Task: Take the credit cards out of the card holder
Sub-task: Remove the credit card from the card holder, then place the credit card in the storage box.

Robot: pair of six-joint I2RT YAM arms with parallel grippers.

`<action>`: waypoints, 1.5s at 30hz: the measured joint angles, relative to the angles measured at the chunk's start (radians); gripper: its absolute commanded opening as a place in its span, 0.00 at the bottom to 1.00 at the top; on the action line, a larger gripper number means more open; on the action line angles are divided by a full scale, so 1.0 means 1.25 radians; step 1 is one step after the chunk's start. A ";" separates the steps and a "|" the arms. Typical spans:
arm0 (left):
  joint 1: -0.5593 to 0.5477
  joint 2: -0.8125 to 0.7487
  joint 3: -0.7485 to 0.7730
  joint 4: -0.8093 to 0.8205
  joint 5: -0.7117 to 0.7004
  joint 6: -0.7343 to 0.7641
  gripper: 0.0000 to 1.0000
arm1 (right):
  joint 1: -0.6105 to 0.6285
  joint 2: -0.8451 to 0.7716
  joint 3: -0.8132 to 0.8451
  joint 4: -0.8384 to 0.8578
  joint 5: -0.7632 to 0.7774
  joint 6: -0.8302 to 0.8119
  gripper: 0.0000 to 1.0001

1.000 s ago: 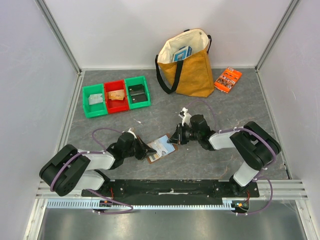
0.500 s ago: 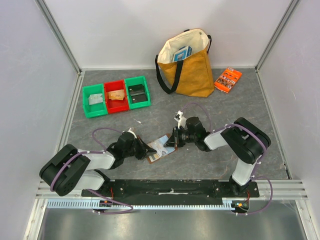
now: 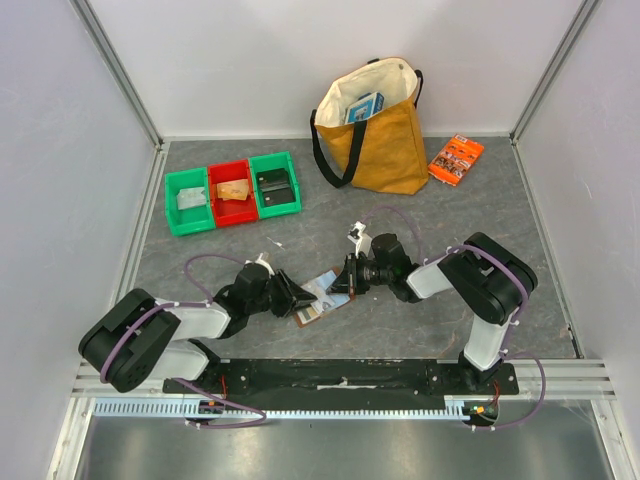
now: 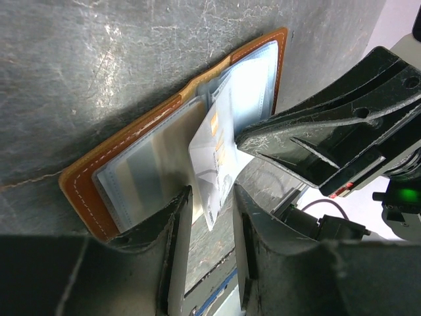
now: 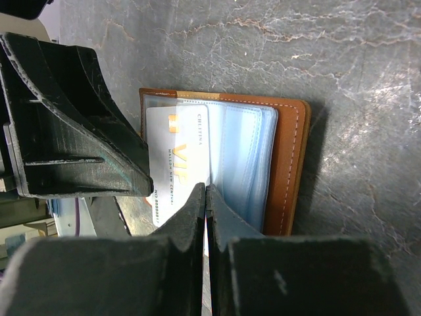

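The card holder (image 3: pixel 314 312) lies open on the table between both arms, brown leather (image 5: pixel 293 164) with pale blue pockets. A white credit card (image 5: pixel 177 151) with orange print sticks halfway out of a pocket. My right gripper (image 5: pixel 206 189) is shut, and the card's long edge runs into its pinch. My left gripper (image 4: pixel 212 194) is open, its jaws standing either side of the card's lower corner (image 4: pixel 214 148) without touching it. In the top view the left gripper (image 3: pixel 290 297) and right gripper (image 3: pixel 345 283) meet over the holder. Other cards are dim shapes inside the pockets (image 4: pixel 141 174).
Three small bins stand at the back left: green (image 3: pixel 188 200), red (image 3: pixel 233 193), green (image 3: pixel 275 183). A yellow tote bag (image 3: pixel 375 130) stands at the back centre. An orange printed packet (image 3: pixel 456 158) lies to its right. Side walls close in the table.
My right gripper moved left onto the open holder and closed on the white card. My left gripper, shut before, has opened its jaws.
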 measured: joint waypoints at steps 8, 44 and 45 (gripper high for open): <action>0.000 0.002 0.000 0.001 -0.031 0.000 0.07 | 0.000 0.000 0.000 -0.001 0.000 0.000 0.05; 0.000 -0.674 -0.072 -0.347 -0.195 -0.039 0.02 | -0.008 -0.388 -0.149 0.064 0.199 0.136 0.69; 0.000 -0.676 -0.070 -0.345 -0.200 -0.040 0.02 | 0.000 -0.403 -0.155 0.078 0.209 0.152 0.71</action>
